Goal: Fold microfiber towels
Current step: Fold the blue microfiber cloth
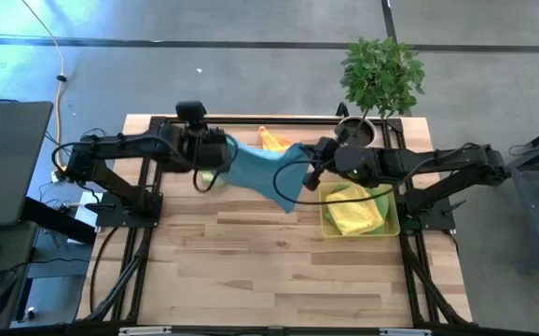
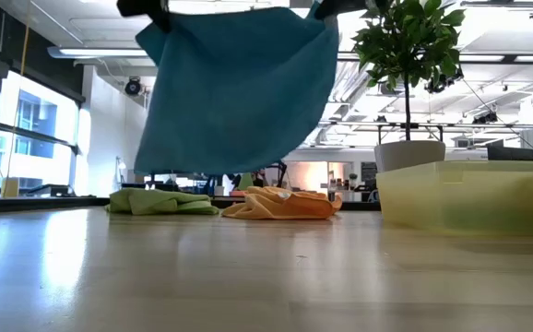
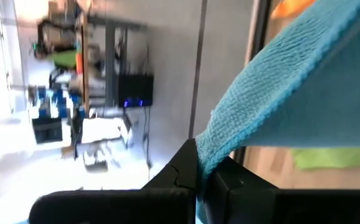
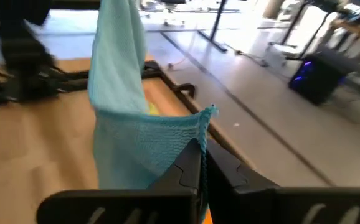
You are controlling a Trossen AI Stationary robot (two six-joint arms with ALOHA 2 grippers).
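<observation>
A teal blue towel (image 1: 262, 170) is stretched in the air between my two grippers. In the low view it hangs as a broad sheet (image 2: 239, 92), its lower edge clear of the table. My left gripper (image 1: 224, 149) is shut on its left upper corner and my right gripper (image 1: 312, 169) is shut on its right upper corner. A lime green towel (image 2: 160, 201) and an orange towel (image 2: 281, 204) lie crumpled on the table behind it. Yellow and green towels (image 1: 353, 210) lie in a clear bin. My left gripper pinches a corner of the teal towel (image 3: 208, 144) between its two fingers, right at the hemmed edge. The cloth runs away from the fingers, spread toward the other arm, lifted clear of the table. My right gripper pinches the opposite upper corner (image 4: 203, 127) between its two fingers, with a small tip of the hem sticking out past them. The fingers slant slightly downward. The towel hangs below and stretches toward my left gripper, clear of the table.
A clear plastic bin (image 1: 393, 222) stands on the table's right side. A white pot with a leafy plant (image 1: 359, 131) stands at the far right corner. The near half of the wooden table (image 1: 279, 271) is bare wood.
</observation>
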